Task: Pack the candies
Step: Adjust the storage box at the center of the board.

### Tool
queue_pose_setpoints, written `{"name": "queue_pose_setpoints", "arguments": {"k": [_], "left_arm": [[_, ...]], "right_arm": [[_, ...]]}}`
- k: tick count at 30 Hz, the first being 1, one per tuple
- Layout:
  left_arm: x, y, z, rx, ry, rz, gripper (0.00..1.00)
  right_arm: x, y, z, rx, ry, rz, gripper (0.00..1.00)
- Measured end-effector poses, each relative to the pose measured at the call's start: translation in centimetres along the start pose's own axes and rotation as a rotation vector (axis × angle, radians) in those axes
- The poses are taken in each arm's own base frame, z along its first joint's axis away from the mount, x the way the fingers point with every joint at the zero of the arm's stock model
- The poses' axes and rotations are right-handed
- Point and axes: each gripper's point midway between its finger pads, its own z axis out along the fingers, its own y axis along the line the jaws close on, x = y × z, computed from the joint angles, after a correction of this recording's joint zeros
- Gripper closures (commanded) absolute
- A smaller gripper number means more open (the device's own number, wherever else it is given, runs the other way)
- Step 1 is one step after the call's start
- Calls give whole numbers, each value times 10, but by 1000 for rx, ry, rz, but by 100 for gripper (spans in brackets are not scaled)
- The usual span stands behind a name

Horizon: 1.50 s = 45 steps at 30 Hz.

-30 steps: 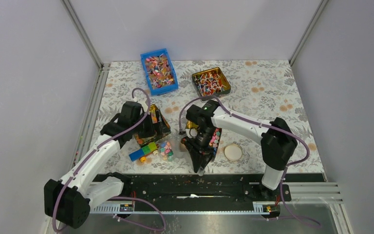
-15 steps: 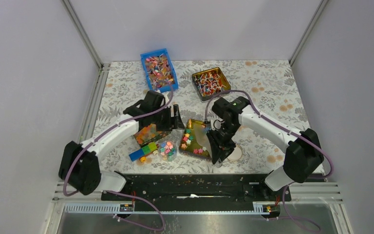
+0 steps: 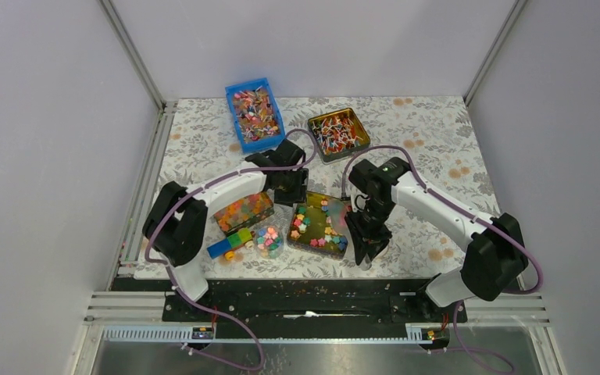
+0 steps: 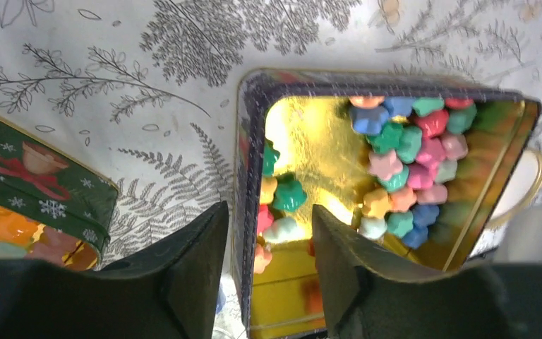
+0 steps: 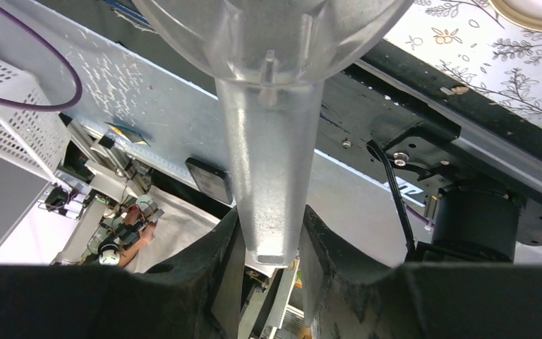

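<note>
Currently straddling the side wall of the gold tin (image 4: 395,76) with the left gripper (image 4: 269,219): jaws apart, one finger outside, one inside. Clamped hard on the handle of the clear scoop (image 5: 272,141) with the right gripper (image 5: 272,226), just beside the tin's right side. Candies (image 4: 402,166) heaped loose inside the tin; more in a small clear cup (image 3: 268,241) beside it.

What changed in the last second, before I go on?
Left tool left the green tin and went right to the gold tin of candies, now open astride its wall. Right tool, shut on the clear scoop, swung right, clear of that tin. The blue bin stayed put.
</note>
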Motion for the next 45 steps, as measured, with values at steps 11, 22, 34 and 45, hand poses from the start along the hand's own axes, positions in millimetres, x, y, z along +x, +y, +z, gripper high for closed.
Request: {"name": "queue_pose_setpoints", "arguments": {"k": [11, 22, 34, 45], "left_arm": [[-8, 12, 23, -84, 22, -24, 100], [4, 27, 13, -103, -4, -195, 92], [9, 30, -18, -65, -63, -77, 29], [-25, 31, 20, -98, 29, 326, 44]], "right_arm": [[0, -6, -7, 54, -11, 0, 100], [-4, -7, -6, 62, 11, -7, 100], [-12, -4, -9, 67, 27, -37, 100], [6, -12, -5, 69, 37, -25, 100]]}}
